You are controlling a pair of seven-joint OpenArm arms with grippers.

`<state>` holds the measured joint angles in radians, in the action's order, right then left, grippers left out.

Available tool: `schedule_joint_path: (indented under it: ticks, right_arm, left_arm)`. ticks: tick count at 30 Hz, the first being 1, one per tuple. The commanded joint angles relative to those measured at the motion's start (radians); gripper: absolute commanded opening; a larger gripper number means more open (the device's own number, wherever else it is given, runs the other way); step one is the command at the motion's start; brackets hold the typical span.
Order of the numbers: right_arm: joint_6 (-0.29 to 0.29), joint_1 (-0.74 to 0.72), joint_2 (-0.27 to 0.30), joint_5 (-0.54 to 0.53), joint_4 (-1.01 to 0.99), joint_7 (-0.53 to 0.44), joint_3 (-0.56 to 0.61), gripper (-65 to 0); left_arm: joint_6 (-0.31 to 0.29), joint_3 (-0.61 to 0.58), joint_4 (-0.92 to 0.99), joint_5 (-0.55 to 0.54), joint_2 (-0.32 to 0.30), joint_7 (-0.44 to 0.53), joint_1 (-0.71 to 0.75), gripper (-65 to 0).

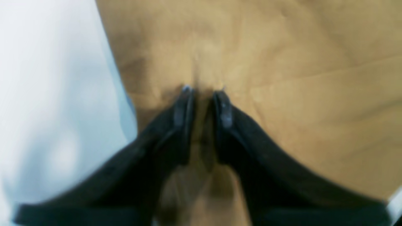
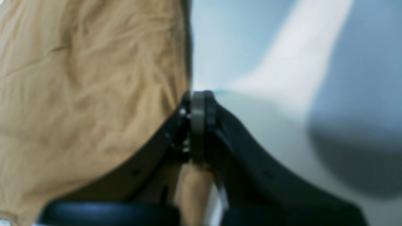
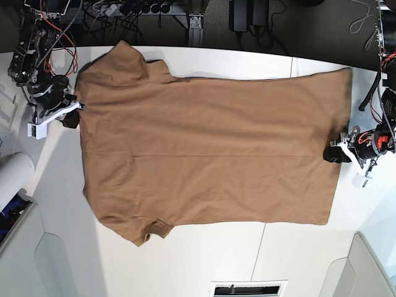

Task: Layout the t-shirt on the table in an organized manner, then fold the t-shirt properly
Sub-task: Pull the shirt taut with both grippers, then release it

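The tan-brown t-shirt lies spread flat on the white table, neck end to the left and hem to the right, both short sleeves out. My left gripper is at the middle of the hem edge. In the left wrist view the left gripper is opening at a ridge of the t-shirt, with tan cloth between its fingers. My right gripper is at the neck edge. In the right wrist view the right gripper is shut on the edge of the t-shirt, with bare table beside it.
A white cylinder lies at the table's left edge. Cables and power gear run behind the back edge. A vent sits at the front edge, and a thin seam crosses the tabletop.
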<state>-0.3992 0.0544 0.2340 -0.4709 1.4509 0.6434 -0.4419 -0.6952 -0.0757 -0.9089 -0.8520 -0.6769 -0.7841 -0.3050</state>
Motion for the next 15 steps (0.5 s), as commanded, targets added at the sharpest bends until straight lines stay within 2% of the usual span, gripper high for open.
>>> schedule_joint_path:
  ticks: [1, 2, 5, 10, 15]
  right_arm:
    - [0.002, -0.007, 0.013, -0.015, 0.028, -0.007, -0.018, -65.0]
    - [0.002, -0.007, 0.013, -0.03, 0.043, -0.007, -0.027, -65.0]
    - [-0.012, -0.007, 0.012, -0.063, 0.106, 0.02, -0.058, -65.0]
    - [-0.078, 0.01, 0.013, -0.153, 0.218, 0.111, -0.161, -65.0]
    - [-0.151, 0.121, 0.013, -0.307, 0.279, 0.171, -0.285, -65.0]
  left_arm:
    - [-0.003, 0.005, -0.02, -0.029, -0.035, 0.009, -0.024, -39.2]
    - [-0.003, 0.005, -0.031, -0.042, -0.045, 0.008, -0.028, -37.2]
    - [-0.003, 0.005, -0.085, -0.094, -0.072, -0.035, -0.027, -36.6]
    - [-0.003, 0.005, -0.146, -0.28, -0.127, -0.159, -0.01, -36.5]
    - [-0.003, 0.074, -0.165, -0.297, -0.157, -0.172, 0.087, -36.6]
